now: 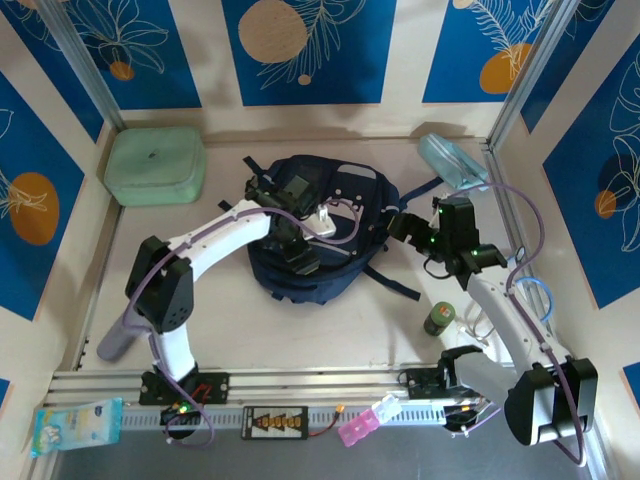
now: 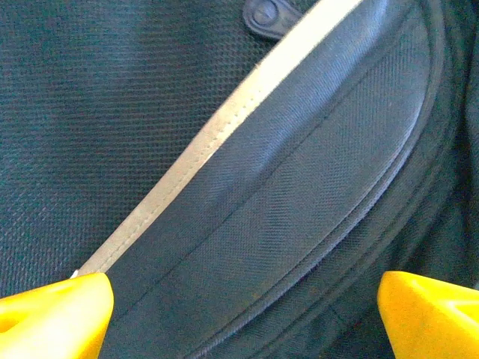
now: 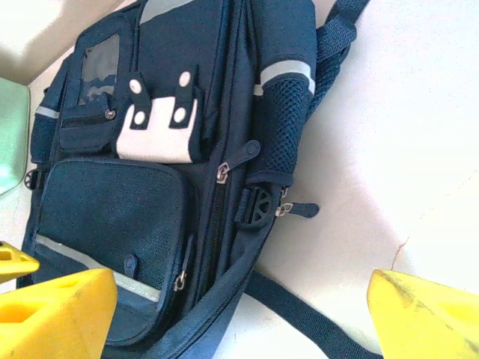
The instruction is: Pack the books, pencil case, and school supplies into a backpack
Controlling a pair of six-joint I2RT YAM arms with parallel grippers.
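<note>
While zipped, backpack (image 3: 112, 217) on table (image 1: 300, 320)

Lab booth: aluminium frame (image 1: 300, 385), printed panels (image 1: 305, 45)

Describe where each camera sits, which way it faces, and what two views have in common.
Top external: fixed above and behind the robot, looking down on the table; left gripper hangs over the backpack, right gripper beside it.
Left wrist: close above the backpack, facing its fabric; yellow fingers at the bottom corners.
Right wrist: off the backpack's side, facing its whole front; yellow fingers at the bottom corners.
Shared: both wrist views show the backpack's pale stripe.
</note>
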